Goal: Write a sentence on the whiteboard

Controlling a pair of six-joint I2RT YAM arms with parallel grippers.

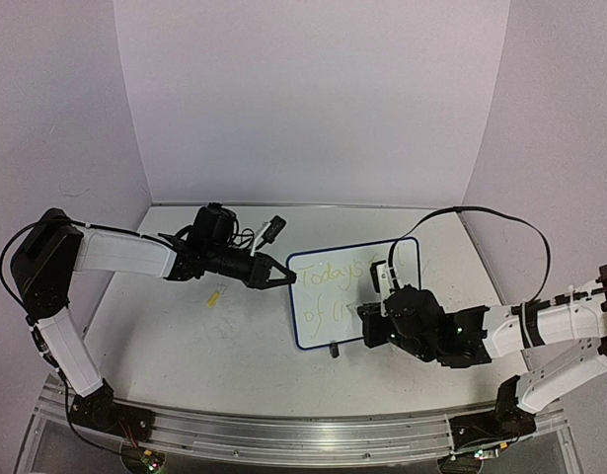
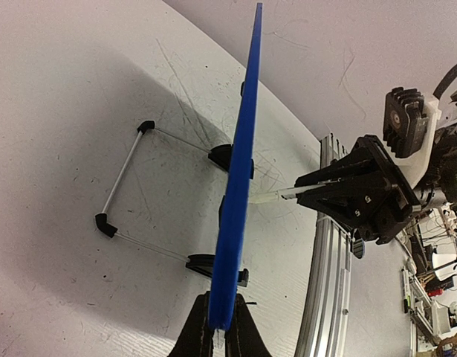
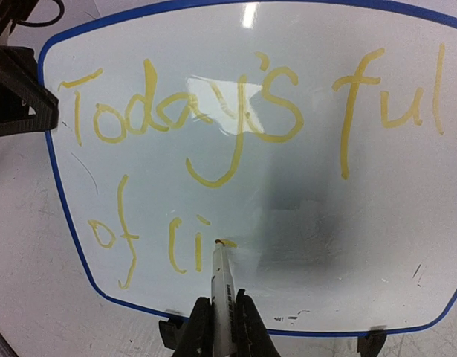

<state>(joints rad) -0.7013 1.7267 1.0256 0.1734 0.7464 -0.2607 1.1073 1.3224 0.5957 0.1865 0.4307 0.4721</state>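
the table (image 1: 185,346) is pale and scuffed with grey marks, and its near edge lies under a metal rail (image 1: 283,434). the whiteboard (image 1: 318,291) stands near the middle of the table, between the two arms, leaning back on a stand (image 2: 124,175) whose wires show only in the left wrist view. there the board is seen edge-on as a thin blue strip, with its face hidden. in the top view the right arm (image 1: 540,326) covers the board's lower right corner and the ends of both lines of writing.

the left gripper (image 1: 281,277) is clenched on the board's left edge, one finger on either side of the blue frame. the right gripper (image 3: 219,316) is clamped around a marker (image 3: 221,275), pale-barrelled and pointing up at the board, its tip touching the white face on the lower line. only the inner parts of that gripper's fingers show, since the bottom of its own view cuts them off.

the sentence (image 3: 148,97) is in thin yellow strokes. the upper line reads "today's ful", with one more stroke sliced off by the right edge. the lower line reads "of li", with the tip resting just past it. glare washes out part of the "y".

a small yellow bit (image 1: 213,296) lies on the table left of the board, too small to identify.
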